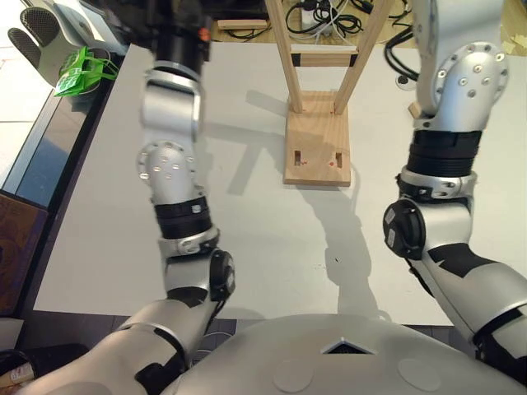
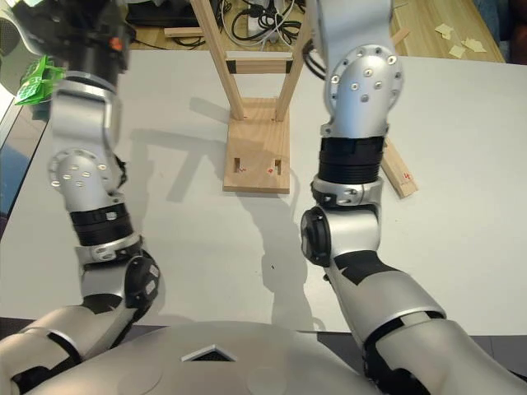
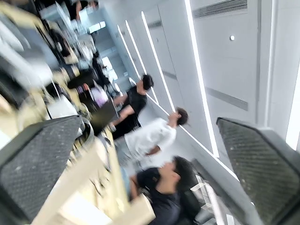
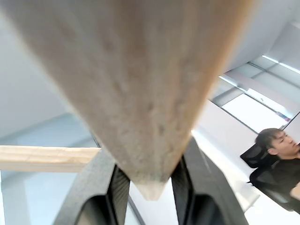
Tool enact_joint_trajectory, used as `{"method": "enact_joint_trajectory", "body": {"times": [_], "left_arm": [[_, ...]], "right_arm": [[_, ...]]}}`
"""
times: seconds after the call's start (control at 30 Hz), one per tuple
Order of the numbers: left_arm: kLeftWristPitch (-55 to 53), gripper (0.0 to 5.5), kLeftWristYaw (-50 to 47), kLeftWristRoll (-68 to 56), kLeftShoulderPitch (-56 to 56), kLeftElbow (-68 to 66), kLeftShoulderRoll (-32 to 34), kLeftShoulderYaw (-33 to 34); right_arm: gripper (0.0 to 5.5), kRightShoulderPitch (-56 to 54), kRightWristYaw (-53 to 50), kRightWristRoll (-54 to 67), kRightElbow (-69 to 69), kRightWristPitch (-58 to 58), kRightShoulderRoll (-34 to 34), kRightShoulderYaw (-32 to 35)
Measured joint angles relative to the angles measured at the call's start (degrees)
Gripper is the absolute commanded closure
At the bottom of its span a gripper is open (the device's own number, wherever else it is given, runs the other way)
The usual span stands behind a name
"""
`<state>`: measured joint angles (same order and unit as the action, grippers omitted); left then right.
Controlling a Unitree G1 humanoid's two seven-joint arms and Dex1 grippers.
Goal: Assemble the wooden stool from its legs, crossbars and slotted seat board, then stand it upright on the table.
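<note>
Wooden leg (image 4: 136,93) tight within right gripper (image 4: 148,180)

The left arm (image 1: 169,160) and right arm (image 1: 449,123) rise steeply from bent elbows; left gripper (image 3: 149,121) has black fingers (image 3: 42,164) wide apart, right gripper (image 4: 150,185) pinches a pale wooden bar (image 4: 136,84)

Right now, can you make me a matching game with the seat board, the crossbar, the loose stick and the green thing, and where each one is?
Things:
1. seat board
2. crossbar
3. loose stick
4. green thing

Places:
A. beyond the left edge of the table
B. flat on the table, two slots empty
C. joining two upright legs
D. on the table, right of the seat board

Pairs: 1-B, 2-C, 3-D, 4-A
</note>
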<state>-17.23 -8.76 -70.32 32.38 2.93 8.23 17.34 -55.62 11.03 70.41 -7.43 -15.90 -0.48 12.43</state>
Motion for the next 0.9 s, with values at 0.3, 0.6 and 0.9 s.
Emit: {"method": "enact_joint_trajectory", "body": {"times": [0.3,0.6,0.9], "left_arm": [[-7.41,0.1,38.05,16.79,19.59,-19.62,27.37,-3.64],[-2.06,0.1,72.9,40.97,47.2,-50.65,33.97,-17.58],[-0.55,0.1,86.6,48.58,52.01,-57.89,27.66,-19.83]], "right_arm": [[4.47,1.91,26.51,-14.76,-2.63,-13.47,-21.23,-5.95],[4.47,-0.45,51.08,-29.96,-11.67,-14.45,-31.8,-13.53],[4.47,-1.63,62.07,-37.5,-12.67,-13.09,-31.67,-17.01]]}}
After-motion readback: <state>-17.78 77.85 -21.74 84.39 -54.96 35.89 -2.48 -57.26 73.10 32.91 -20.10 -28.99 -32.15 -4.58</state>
